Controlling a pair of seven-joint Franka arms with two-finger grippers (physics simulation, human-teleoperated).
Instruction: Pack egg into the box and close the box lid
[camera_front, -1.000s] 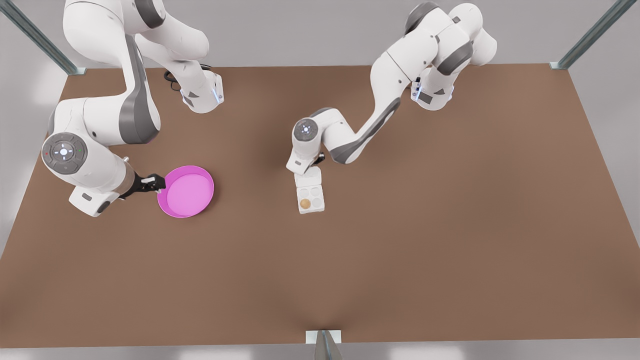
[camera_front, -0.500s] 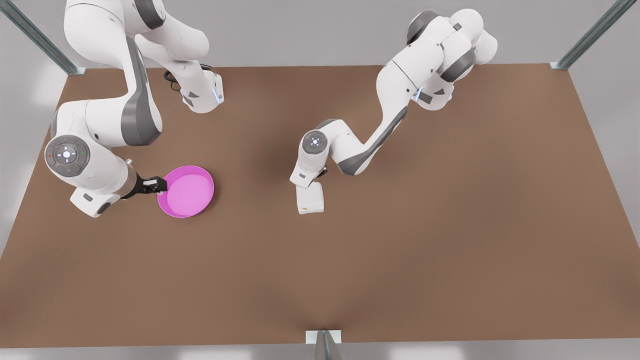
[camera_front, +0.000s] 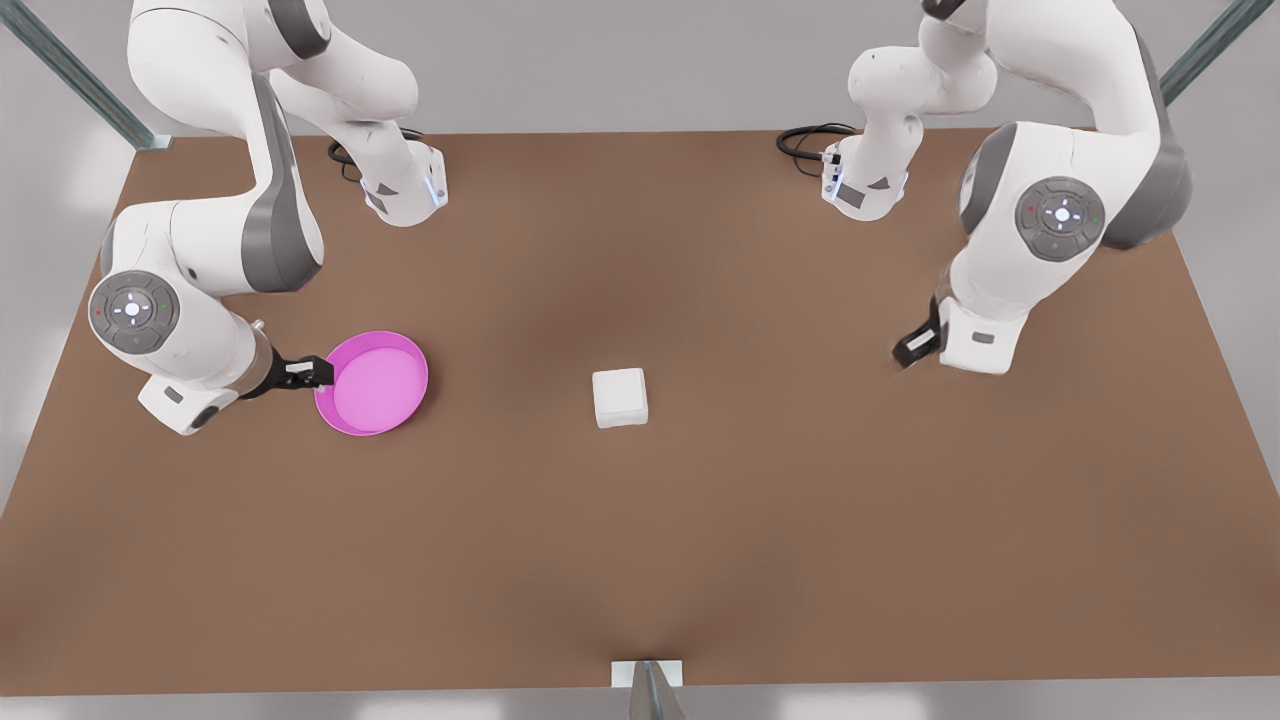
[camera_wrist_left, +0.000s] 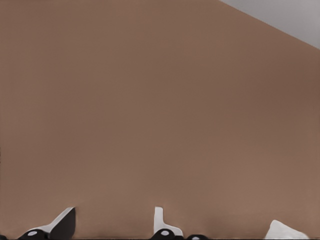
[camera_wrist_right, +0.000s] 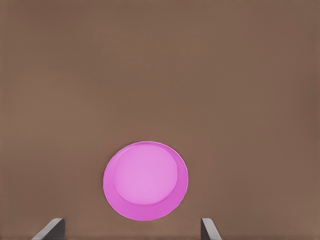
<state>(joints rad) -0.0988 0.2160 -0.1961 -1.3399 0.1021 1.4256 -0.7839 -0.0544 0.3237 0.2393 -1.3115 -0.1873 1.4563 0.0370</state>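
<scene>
The box (camera_front: 620, 398) sits shut near the middle of the brown table, a small white square with the box lid (camera_front: 619, 388) lying flat on top. The egg is hidden. My left gripper (camera_front: 913, 347) hangs high over the table far toward the front view's right of the box, apart from it; in the left wrist view its fingers (camera_wrist_left: 61, 225) stand apart over bare table, open and empty. My right gripper (camera_front: 305, 372) waits open beside the pink plate, its fingers (camera_wrist_right: 52, 228) wide apart with nothing between them.
A round pink plate (camera_front: 372, 383) lies toward the front view's left, also seen as the pink plate (camera_wrist_right: 145, 180) from the right wrist. The arm bases (camera_front: 405, 195) stand at the table's far edge. Metal frame posts (camera_front: 648, 688) mark the table's edges and corners.
The left arm drew back from the box to the front view's right. The lid, open a second ago with the egg showing in a cup, now lies shut. The right arm barely moved.
</scene>
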